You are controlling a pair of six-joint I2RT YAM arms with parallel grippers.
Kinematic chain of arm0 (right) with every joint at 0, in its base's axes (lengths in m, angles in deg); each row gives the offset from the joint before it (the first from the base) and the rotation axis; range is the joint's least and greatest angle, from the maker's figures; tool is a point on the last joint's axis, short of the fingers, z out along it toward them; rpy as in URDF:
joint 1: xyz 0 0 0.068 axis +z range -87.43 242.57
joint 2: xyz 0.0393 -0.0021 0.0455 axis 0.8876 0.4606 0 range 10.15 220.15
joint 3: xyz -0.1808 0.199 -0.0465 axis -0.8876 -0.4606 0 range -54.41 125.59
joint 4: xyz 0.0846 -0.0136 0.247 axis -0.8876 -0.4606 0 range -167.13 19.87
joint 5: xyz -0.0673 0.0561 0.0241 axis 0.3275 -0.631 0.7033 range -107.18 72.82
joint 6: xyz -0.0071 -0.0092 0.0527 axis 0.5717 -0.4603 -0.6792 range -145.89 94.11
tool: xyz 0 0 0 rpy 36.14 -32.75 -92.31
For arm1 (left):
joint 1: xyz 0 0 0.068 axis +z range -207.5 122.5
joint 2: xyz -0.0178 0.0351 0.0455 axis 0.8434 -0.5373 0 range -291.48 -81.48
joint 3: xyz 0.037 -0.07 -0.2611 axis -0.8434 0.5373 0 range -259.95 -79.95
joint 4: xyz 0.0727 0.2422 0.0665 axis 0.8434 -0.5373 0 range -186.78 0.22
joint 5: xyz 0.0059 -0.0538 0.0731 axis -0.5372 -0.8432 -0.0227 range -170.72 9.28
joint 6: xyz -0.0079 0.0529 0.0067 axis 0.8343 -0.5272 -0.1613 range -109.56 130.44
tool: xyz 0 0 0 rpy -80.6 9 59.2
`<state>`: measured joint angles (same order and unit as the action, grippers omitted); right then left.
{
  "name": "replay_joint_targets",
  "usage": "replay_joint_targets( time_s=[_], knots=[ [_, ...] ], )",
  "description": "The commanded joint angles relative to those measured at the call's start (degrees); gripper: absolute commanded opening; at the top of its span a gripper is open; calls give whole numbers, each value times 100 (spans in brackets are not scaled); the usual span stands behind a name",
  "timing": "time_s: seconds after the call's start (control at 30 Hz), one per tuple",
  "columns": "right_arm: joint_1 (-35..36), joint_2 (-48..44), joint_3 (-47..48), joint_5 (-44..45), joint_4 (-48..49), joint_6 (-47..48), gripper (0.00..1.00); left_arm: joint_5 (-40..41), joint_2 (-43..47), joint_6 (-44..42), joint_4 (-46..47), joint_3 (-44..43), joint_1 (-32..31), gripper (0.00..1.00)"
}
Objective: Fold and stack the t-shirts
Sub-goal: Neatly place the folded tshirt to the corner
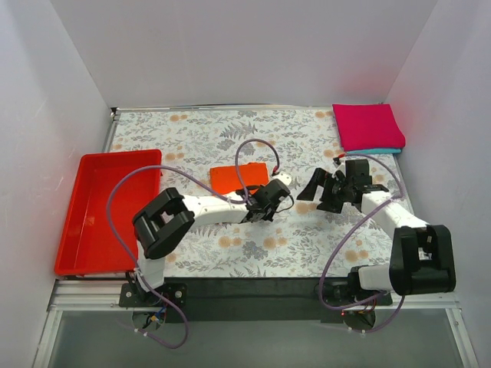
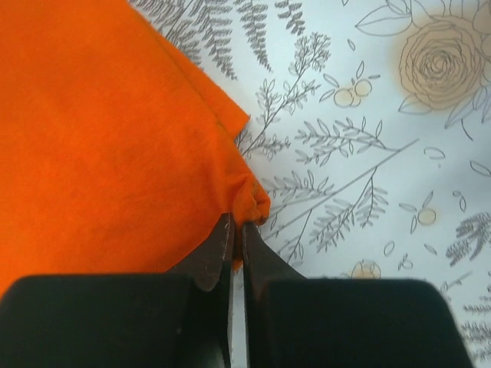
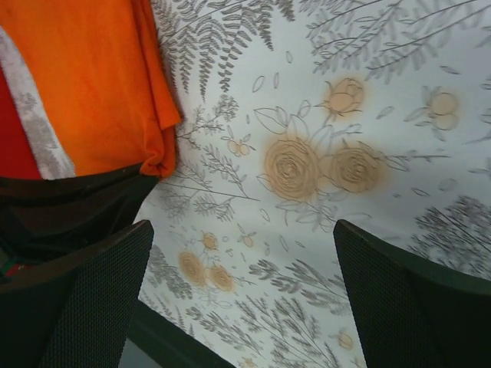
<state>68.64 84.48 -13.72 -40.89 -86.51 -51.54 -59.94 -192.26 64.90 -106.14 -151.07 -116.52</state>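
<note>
The orange t-shirt (image 1: 234, 177) lies folded small on the flowered table cloth near the middle. My left gripper (image 1: 270, 201) is shut on its near right corner; in the left wrist view the black fingers (image 2: 222, 249) pinch a bunched bit of orange cloth (image 2: 100, 146). My right gripper (image 1: 335, 192) is open and empty, hovering to the right of the shirt. The right wrist view shows the orange shirt (image 3: 84, 84) at upper left and the wide-apart fingers (image 3: 399, 299). The magenta t-shirt (image 1: 367, 125) lies folded on the teal t-shirt (image 1: 387, 150) at the back right corner.
A red plastic tray (image 1: 103, 211) stands at the left side of the table. White walls close in the table at the back and sides. Purple cables loop over both arms.
</note>
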Motion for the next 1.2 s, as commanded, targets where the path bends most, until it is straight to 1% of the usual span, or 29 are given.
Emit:
replay_joint_targets(
  time_s=[0.0,0.03,0.07,0.1,0.23,0.27,0.4,0.5,0.67,0.87,0.97,1.07,1.1,1.13,1.17],
  knots=[
    [79,362,-358,-1065,1522,-851,91,-56,828,275,177,342,-21,0],
    [96,468,-438,-1144,2063,-985,91,-91,952,363,221,404,-21,0],
    [166,573,-491,-1311,2278,-1151,93,-152,1049,407,308,466,-13,0],
    [219,792,-509,-1347,2480,-1362,97,-205,1198,434,361,571,-13,0],
    [605,1277,-377,-1242,2946,-1600,98,-311,1392,504,467,713,-13,0],
    [659,1365,-377,-1259,3287,-1697,98,-311,1410,513,458,730,-4,0],
    [852,1926,-316,-1207,3860,-2163,98,-328,1489,557,458,801,-4,0],
    [1001,2348,-141,-1233,4055,-2304,98,-337,1489,601,449,836,-4,0],
    [1458,2990,324,-1295,4160,-2418,98,-373,1498,680,458,783,-4,0],
    [1916,3606,624,-1259,4257,-2550,94,-135,1647,838,546,853,-4,0],
    [1986,3800,791,-1295,4275,-2542,89,-91,1700,882,572,862,-4,0],
    [1995,3966,985,-1382,4257,-2437,79,-152,1692,926,590,862,-4,0],
    [1995,4002,1037,-1409,4249,-2401,70,-248,1665,953,590,862,-4,0],
    [1986,4028,1133,-1461,4257,-2357,66,-284,1622,970,590,845,-4,0],
    [1995,4098,1178,-1479,4257,-2331,60,-328,1604,1014,599,827,-4,0]
  ],
)
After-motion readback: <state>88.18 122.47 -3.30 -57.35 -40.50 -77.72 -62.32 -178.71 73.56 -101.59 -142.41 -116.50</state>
